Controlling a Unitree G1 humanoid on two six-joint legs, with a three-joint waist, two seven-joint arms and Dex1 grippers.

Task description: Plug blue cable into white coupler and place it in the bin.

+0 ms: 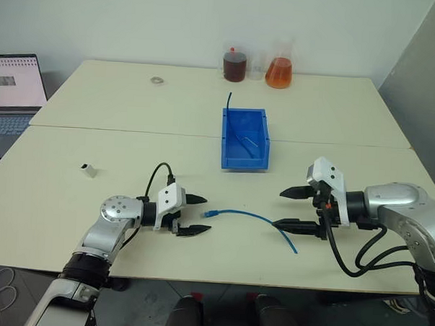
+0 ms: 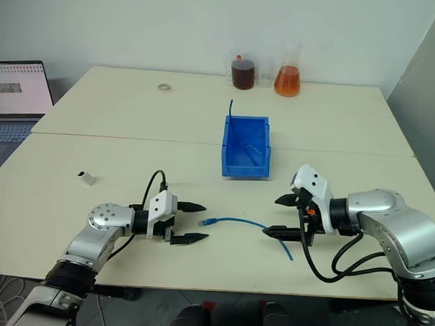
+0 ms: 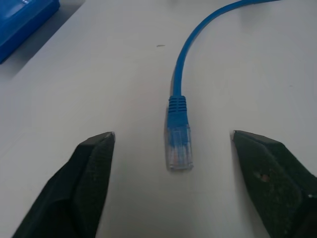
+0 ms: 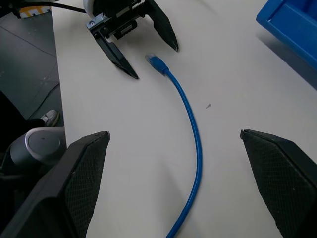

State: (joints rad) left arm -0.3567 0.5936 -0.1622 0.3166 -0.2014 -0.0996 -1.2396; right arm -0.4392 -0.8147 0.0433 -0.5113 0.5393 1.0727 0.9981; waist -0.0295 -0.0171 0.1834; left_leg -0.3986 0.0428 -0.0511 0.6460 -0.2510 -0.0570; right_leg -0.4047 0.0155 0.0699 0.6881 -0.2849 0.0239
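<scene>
Hands both open and empty; left hand [image 1: 193, 216] flanks blue cable [image 1: 253, 217] plug near the counter's front edge; closing off-centre could skid it; right hand [image 1: 291, 208] waits.

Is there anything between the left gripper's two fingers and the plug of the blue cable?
No. In the left wrist view the blue cable lies with its plug ahead of the open left gripper; between them is only bare table.

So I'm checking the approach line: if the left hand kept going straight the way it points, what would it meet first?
The clear plug on the end of the blue cable, which lies on the table between the open fingers of the left hand, just ahead of them.
</scene>
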